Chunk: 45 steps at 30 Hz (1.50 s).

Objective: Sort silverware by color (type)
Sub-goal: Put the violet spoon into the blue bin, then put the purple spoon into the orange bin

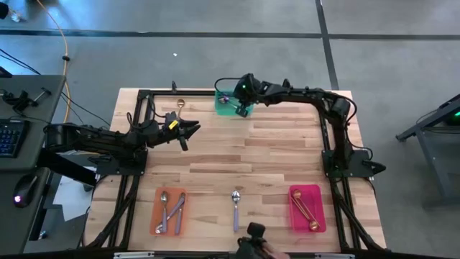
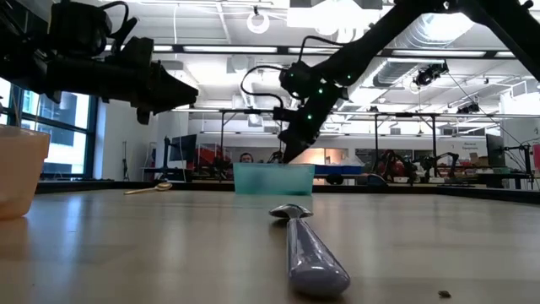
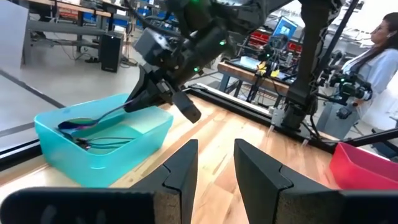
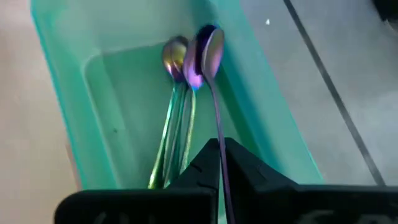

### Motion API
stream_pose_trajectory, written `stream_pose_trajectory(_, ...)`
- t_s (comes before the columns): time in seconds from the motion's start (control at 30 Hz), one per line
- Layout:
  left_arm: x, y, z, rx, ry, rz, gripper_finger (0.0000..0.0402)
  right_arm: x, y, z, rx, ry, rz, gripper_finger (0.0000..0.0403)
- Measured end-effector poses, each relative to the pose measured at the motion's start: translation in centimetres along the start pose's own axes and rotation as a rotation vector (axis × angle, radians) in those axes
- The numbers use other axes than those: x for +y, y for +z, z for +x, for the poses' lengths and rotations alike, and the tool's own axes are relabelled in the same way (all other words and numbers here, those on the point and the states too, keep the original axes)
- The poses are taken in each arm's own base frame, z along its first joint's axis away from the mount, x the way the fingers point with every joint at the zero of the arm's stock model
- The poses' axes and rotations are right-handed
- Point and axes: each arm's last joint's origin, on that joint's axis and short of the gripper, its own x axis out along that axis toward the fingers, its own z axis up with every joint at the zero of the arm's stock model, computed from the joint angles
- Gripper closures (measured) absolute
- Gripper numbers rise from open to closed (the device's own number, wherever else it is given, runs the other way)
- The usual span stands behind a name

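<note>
1. Workshop room with benches and ceiling lights sat behind a pale wood counter [image 1: 237,162]; a person was partly visible at the edge of the left wrist view.
2. Right gripper [image 4: 219,163] hung over the green tray [image 1: 228,102] at the far edge, clenched on the thin handle of an iridescent spoon [image 4: 208,50], bowl hanging down into the tray.
3. More iridescent spoons [image 4: 175,58] lay in that tray already.
4. Left gripper [image 1: 191,129] hovered mid-counter on its own side, fingers apart, holding nothing.
5. Gold spoon [image 1: 180,106] lay loose at the far edge just beside the green tray; a silver spoon [image 1: 235,208] lay loose between the near trays.
6. Orange tray [image 1: 169,212] held silver spoons, pink tray [image 1: 307,209] held gold ones.
7. Handling guess: spoons looked light, rigid, slick polished metal; slim handles lie flat, so a pinch can slip or twist.
8. Best hold likely mid-handle across the narrow width, jaws square; the bowl end is rounder and likelier to squirt out.
</note>
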Motion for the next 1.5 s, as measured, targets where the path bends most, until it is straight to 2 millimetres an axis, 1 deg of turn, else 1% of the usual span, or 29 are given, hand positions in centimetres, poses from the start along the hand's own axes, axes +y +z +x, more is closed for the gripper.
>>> stream_pose_trajectory(0.1, 0.0, -0.1, 0.0, 0.004, 0.011, 0.002, 0.0305, 0.1, 0.4, 0.0, -0.031, -0.007, 0.018, 0.0401)
stream_pose_trajectory(0.17, 0.0, -0.1, 0.0, 0.003, 0.012, 0.002, 0.0305, 0.3, 0.4, -0.1, -0.036, 0.007, 0.025, 0.0393)
stream_pose_trajectory(0.23, 0.1, -0.1, 0.0, 0.004, 0.012, 0.002, 0.0305, 0.5, 0.5, -0.1, -0.038, 0.019, 0.027, 0.0376)
stream_pose_trajectory(0.3, 0.1, -0.1, 0.0, 0.012, 0.015, 0.002, 0.0305, 0.8, 0.6, -0.4, -0.031, 0.025, 0.034, 0.0351)
stream_pose_trajectory(0.4, 0.1, -0.3, 0.0, 0.032, 0.021, 0.005, 0.0305, 1.1, 1.1, -1.6, -0.038, 0.031, 0.055, 0.0311)
stream_pose_trajectory(0.47, 0.2, -0.5, 0.0, 0.05, 0.026, 0.007, 0.0307, 1.3, 1.5, -2.8, -0.039, 0.04, 0.081, 0.0296)
stream_pose_trajectory(0.53, 0.2, -0.6, 0.0, 0.062, 0.03, 0.008, 0.0311, 1.9, 1.7, -4.1, -0.025, 0.058, 0.099, 0.0296)
stream_pose_trajectory(0.6, 0.2, -0.7, 0.0, 0.071, 0.027, 0.009, 0.0318, 3.0, 2.1, -5.4, -0.016, 0.081, 0.117, 0.0309)
stream_pose_trajectory(0.7, 0.2, -0.8, 0.0, 0.085, 0.0, 0.009, 0.0332, 6.2, 2.5, -7.0, 0.019, 0.151, 0.158, 0.0351)
stream_pose_trajectory(0.77, 0.1, -0.8, 0.0, 0.094, -0.025, 0.008, 0.0342, 9.0, 2.4, -7.7, 0.054, 0.197, 0.174, 0.0383)
stream_pose_trajectory(0.8, 0.0, -0.8, 0.0, 0.099, -0.038, 0.009, 0.0348, 10.6, 2.1, -8.1, 0.082, 0.22, 0.185, 0.0392)
stream_pose_trajectory(0.83, 0.0, -0.9, 0.0, 0.103, -0.055, 0.014, 0.0353, 12.2, 1.9, -8.5, 0.106, 0.24, 0.205, 0.0397)
stream_pose_trajectory(0.93, -0.2, -0.9, -0.1, 0.118, -0.107, 0.031, 0.0369, 17.2, 1.2, -10.1, 0.158, 0.304, 0.309, 0.0387)
stream_pose_trajectory(1.07, -0.3, -1.0, -0.1, 0.131, -0.162, 0.071, 0.0388, 23.4, 0.1, -13.1, 0.209, 0.374, 0.449, 0.0387)
stream_pose_trajectory(1.17, -0.3, -1.0, -0.1, 0.131, -0.175, 0.095, 0.0398, 27.2, -1.0, -15.4, 0.241, 0.392, 0.559, 0.0393)
stream_pose_trajectory(1.27, -0.3, -1.0, -0.1, 0.131, -0.177, 0.097, 0.0401, 29.7, -2.2, -17.3, 0.27, 0.375, 0.672, 0.0395)
stream_pose_trajectory(1.4, -0.4, -1.0, -0.1, 0.133, -0.187, 0.097, 0.0401, 31.9, -3.7, -19.2, 0.307, 0.338, 0.783, 0.0392)
stream_pose_trajectory(1.5, -0.4, -1.0, -0.1, 0.134, -0.187, 0.097, 0.0401, 33.4, -4.6, -20.2, 0.313, 0.332, 0.849, 0.0381)
